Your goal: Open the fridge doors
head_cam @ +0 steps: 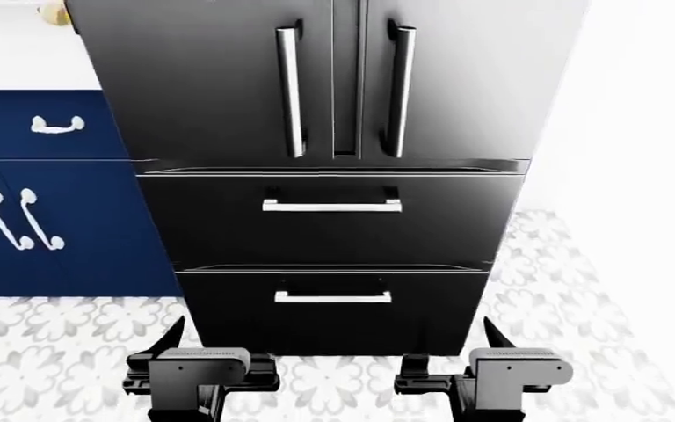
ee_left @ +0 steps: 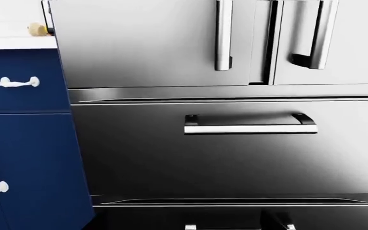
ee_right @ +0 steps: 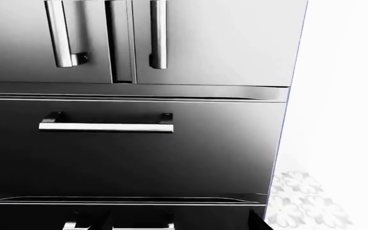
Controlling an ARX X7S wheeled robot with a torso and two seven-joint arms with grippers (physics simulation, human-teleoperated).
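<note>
The fridge doors are two tall glossy black panels, both shut. In the head view the left door [head_cam: 197,79] and right door [head_cam: 478,79] meet at a narrow centre seam. Each carries a vertical silver bar handle: left handle [head_cam: 291,92], right handle [head_cam: 402,88]. Their lower ends show in the left wrist view [ee_left: 224,36] and the right wrist view [ee_right: 158,33]. My left gripper [head_cam: 214,343] and right gripper [head_cam: 455,343] hang low in front of the bottom drawer, well below the door handles. Both are open and empty. Their dark fingers show plainly, mostly against the pale floor.
Two wide black drawers with horizontal silver handles, upper [head_cam: 331,206] and lower [head_cam: 331,297], sit under the doors. Navy blue cabinets [head_cam: 68,229] with white curved handles adjoin the fridge on the left. A white wall [head_cam: 642,132] stands to the right. The floor [head_cam: 32,369] is patterned tile.
</note>
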